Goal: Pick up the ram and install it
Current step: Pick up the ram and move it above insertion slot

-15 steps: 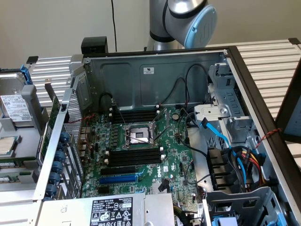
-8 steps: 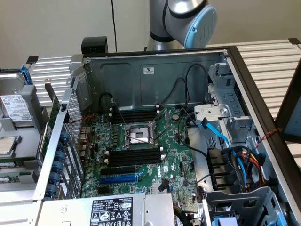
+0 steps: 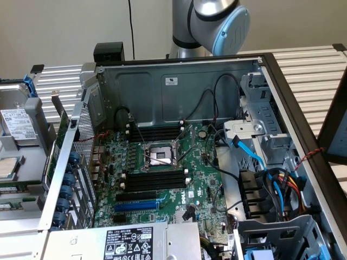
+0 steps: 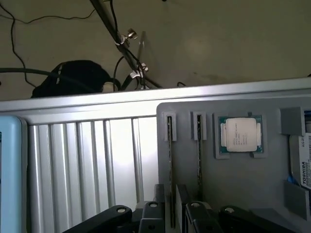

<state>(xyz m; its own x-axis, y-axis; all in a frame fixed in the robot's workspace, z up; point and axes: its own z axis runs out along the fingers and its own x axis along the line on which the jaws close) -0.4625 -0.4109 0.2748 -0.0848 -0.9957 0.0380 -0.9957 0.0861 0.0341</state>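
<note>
Two ram sticks stand on edge in narrow slots of a grey holder tray [image 4: 243,194]; one ram [image 4: 169,160] lies closer to the tray's edge, the other [image 4: 198,155] beside it. My gripper [image 4: 171,216] hangs just over the first stick, open, with a dark finger on each side of its thin edge and nothing gripped. In the exterior view the open computer case holds the green motherboard [image 3: 200,162] with empty black memory slots [image 3: 157,180] beside the processor socket [image 3: 160,156]. The arm's grey and blue joint [image 3: 219,21] rises behind the case.
A loose processor [image 4: 241,135] sits in a recess of the tray, and a labelled drive [image 4: 303,167] lies beyond it. Ribbed metal table surface [image 4: 97,165] borders the tray. In the case are a blue slot [image 3: 135,206], blue and black cables [image 3: 255,157], drive cages and a power supply [image 3: 130,241].
</note>
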